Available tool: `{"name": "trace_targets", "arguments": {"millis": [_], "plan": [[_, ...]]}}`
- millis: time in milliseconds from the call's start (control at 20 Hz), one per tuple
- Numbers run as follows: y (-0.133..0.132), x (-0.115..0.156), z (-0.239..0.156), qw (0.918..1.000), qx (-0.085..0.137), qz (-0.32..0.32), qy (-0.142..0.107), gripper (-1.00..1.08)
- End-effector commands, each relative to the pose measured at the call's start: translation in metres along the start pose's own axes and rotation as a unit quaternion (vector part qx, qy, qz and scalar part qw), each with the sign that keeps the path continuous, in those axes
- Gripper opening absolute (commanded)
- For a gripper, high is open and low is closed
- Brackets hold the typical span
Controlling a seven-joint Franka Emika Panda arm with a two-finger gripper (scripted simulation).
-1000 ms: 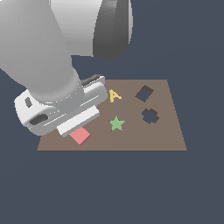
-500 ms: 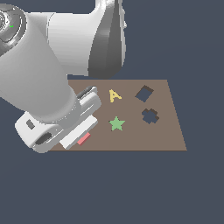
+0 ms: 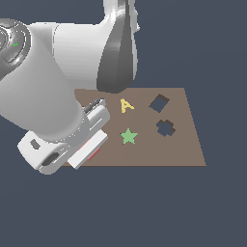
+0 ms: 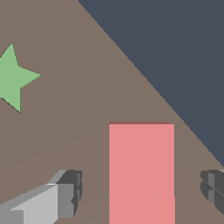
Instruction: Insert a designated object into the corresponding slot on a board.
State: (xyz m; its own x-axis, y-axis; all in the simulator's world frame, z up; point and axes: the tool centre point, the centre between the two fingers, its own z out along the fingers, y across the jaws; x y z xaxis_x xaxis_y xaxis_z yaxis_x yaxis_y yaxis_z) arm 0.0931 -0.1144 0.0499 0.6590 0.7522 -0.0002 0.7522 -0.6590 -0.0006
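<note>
The brown board (image 3: 185,144) lies flat, carrying the dark diamond-turned rectangular slot (image 3: 159,102) toward the exterior view's right. The designated object, a flat red-salmon rectangular block (image 4: 141,170), lies on the board (image 4: 87,131) between my fingers; in the exterior view only a thin red sliver of it (image 3: 93,154) shows under the hand. My gripper (image 4: 142,190) is open, one fingertip (image 4: 72,192) on each side of the block with a gap to it. The arm hides the board's near corner on the exterior view's left.
A green star (image 3: 128,136) and a yellow letter A (image 3: 126,105) lie on the board, with a dark cross-shaped cut-out (image 3: 165,128) below the slot. The star (image 4: 15,78) also shows in the wrist view. Dark floor (image 4: 175,52) surrounds the board.
The hand has come down over the red-salmon block, which showed plainly a second ago and is now almost wholly hidden in the exterior view. Nothing on the board has shifted.
</note>
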Motion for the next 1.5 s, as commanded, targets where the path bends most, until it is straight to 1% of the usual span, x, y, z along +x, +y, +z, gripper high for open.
{"name": "trace_targets", "arguments": {"millis": [0, 400, 450, 1250, 1450], "plan": [[0.0, 0.0, 0.001, 1.0, 0.0, 0.0, 0.0, 1.0], [0.0, 0.0, 0.02, 1.0, 0.0, -0.002, 0.0, 1.0], [0.0, 0.0, 0.02, 1.0, 0.0, -0.002, 0.0, -1.0], [0.0, 0.001, 0.017, 1.0, 0.0, -0.003, 0.0, -1.0], [-0.002, 0.005, 0.017, 0.9999, 0.0, -0.016, 0.0, -1.0]]}}
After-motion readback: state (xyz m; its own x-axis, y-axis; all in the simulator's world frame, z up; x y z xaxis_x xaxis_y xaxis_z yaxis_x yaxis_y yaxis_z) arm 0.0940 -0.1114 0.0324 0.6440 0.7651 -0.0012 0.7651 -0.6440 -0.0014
